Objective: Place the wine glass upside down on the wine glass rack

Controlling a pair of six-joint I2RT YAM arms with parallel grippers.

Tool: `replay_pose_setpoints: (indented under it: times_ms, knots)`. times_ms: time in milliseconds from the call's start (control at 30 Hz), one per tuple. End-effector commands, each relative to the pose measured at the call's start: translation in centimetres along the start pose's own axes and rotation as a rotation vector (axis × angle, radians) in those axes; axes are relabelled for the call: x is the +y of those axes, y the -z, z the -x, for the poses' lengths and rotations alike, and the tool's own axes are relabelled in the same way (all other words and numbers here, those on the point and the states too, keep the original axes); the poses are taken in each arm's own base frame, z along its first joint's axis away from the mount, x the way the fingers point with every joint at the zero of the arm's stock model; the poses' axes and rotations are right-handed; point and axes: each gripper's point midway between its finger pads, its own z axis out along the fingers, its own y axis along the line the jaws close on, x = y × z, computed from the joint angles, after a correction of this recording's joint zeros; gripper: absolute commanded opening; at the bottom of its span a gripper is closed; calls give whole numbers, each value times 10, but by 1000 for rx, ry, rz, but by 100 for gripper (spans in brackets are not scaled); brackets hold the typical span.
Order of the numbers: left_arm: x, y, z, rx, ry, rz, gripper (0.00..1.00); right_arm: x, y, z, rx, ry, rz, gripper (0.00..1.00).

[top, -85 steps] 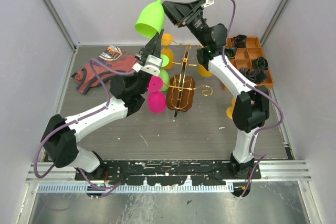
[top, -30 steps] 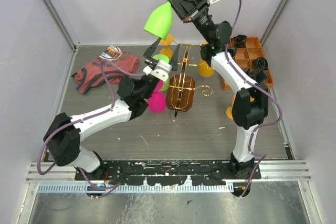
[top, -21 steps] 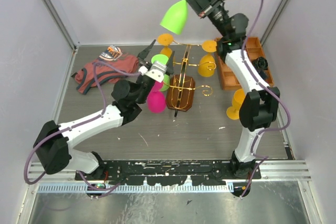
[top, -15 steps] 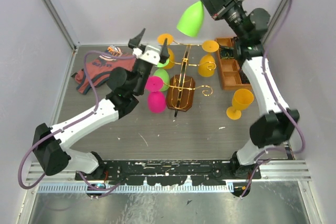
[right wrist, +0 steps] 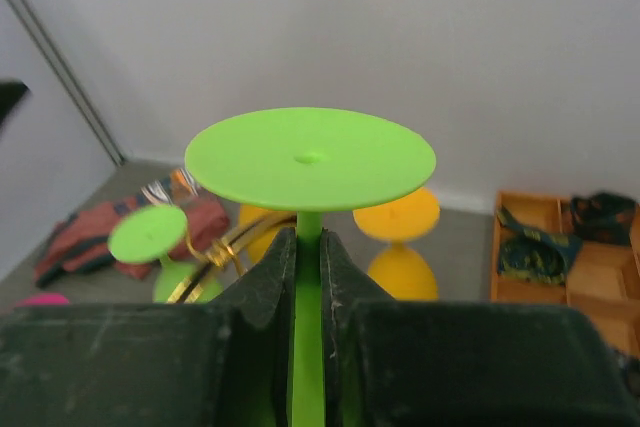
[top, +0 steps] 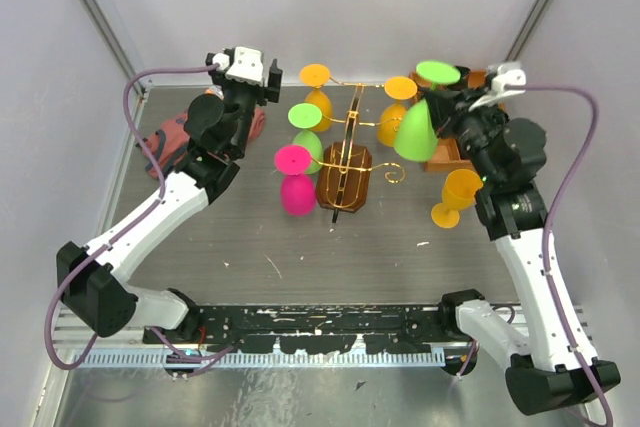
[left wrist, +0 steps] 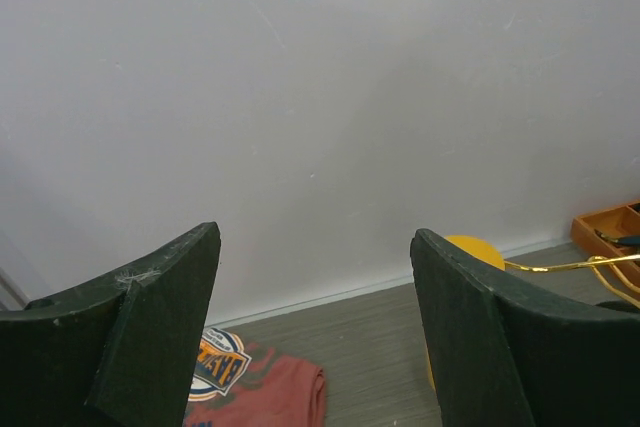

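Observation:
My right gripper (top: pixel 452 107) (right wrist: pixel 308 269) is shut on the stem of a lime-green wine glass (top: pixel 416 131). The glass hangs upside down in the air, its round foot (right wrist: pixel 310 159) on top, just right of the wine glass rack (top: pixel 345 177). The rack is gold curly wire on a brown base. Two orange glasses (top: pixel 319 105) (top: pixel 392 130) and another green one (top: pixel 311 147) hang upside down on it. My left gripper (top: pixel 247 66) (left wrist: pixel 315 332) is open and holds nothing, raised at the back left and facing the wall.
A pink glass (top: pixel 296 193) is upside down left of the rack base. An orange glass (top: pixel 455 195) stands upright on the table at the right. My right arm partly hides a wooden tray (right wrist: pixel 568 259) at the back right. A red shirt (top: pixel 172 139) lies at the back left.
My right arm has swung down and to the right with the green glass, from high by the back wall to beside the rack. The left gripper has drawn back left and opened wider.

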Motion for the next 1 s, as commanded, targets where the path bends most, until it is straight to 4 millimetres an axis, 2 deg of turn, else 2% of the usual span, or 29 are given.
replay_pose_setpoints:
  times_ms: [0, 67, 100, 200, 367, 533, 967]
  knots:
    - [8, -6, 17, -24, 59, 4, 84, -22, 21, -42, 35, 147, -60, 1]
    - [9, -7, 15, -12, 69, 2, 84, -23, 30, -49, -14, 175, -58, 1]
    - [9, -8, 14, -8, 72, 2, 84, -26, 33, -60, -22, 182, -58, 1]
    - [10, -9, 11, 1, 76, 5, 84, -23, 39, -64, -70, 205, -36, 1]
    - [11, -5, 10, 3, 81, 4, 85, -15, 38, -68, -66, 219, 17, 1]
    - [12, -2, 10, 6, 80, 4, 85, -15, 38, -75, -56, 233, 26, 1]
    - [11, -2, 2, 29, 71, -2, 85, -22, 36, -108, -72, 202, 30, 1]
